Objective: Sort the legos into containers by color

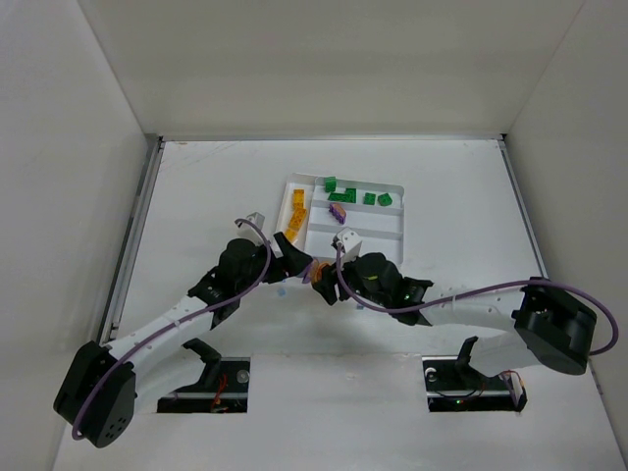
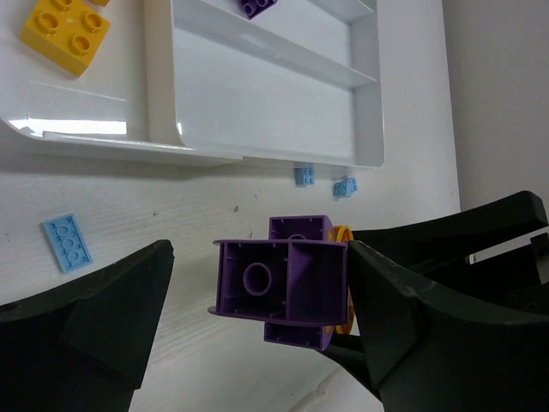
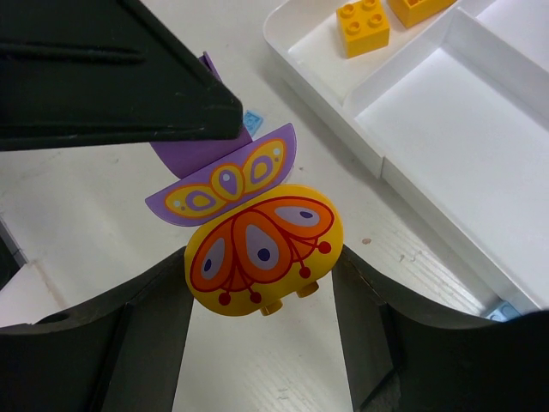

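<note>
A purple winged lego [image 2: 279, 292] and a yellow rounded lego [image 3: 264, 249] with an orange wing print are joined, held above the table in front of the white tray [image 1: 402, 188]. My right gripper [image 3: 262, 268] is shut on the yellow lego, a finger on each side. My left gripper [image 2: 259, 283] is open around the purple lego: its right finger [image 2: 412, 318] touches it, its left finger [image 2: 94, 318] stands apart. In the top view the two grippers meet, left [image 1: 297, 257] and right [image 1: 326, 285]. The tray holds green legos [image 1: 331, 183], yellow ones [image 1: 297, 206] and a purple one [image 1: 338, 211].
Light blue pieces lie on the table near the tray's front wall [image 2: 257, 154]: a flat plate [image 2: 67, 243] and two tiny ones [image 2: 304, 175] [image 2: 346, 186]. A yellow brick [image 3: 363, 26] sits in the tray's end compartment. White walls enclose the table on three sides.
</note>
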Controlling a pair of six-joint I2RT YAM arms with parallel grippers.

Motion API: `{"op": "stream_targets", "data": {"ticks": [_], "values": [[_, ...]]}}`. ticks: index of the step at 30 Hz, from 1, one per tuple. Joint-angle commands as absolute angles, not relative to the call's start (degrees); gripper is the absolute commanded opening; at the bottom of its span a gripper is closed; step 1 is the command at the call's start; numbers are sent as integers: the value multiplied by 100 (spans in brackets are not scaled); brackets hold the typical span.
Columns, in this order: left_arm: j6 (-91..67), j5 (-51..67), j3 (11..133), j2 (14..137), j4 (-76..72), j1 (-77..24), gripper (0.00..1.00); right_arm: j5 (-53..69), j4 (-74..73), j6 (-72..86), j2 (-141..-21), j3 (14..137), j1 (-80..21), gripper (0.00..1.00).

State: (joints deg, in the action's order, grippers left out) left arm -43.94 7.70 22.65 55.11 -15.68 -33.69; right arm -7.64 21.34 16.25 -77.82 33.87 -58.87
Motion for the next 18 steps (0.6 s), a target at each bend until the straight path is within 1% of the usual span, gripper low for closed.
{"op": "stream_targets", "data": {"ticks": [1,4,9,18], "values": [[-4315,756,2522,5449,-1415,-3406,79,-914,2399,1670,-7708,3410,-5858,43],[-4307,800,2540,5502,-1397,-3414,78,-914,2452,1670,-7734,3419,-5858,44],[-4333,826,2584,5642,-1476,-3528,73,-923,2478,1670,-7787,3480,-5858,44],[-4517,844,2654,5722,-1626,-3634,57,-940,2566,1687,-7857,3480,-5858,44]]}}
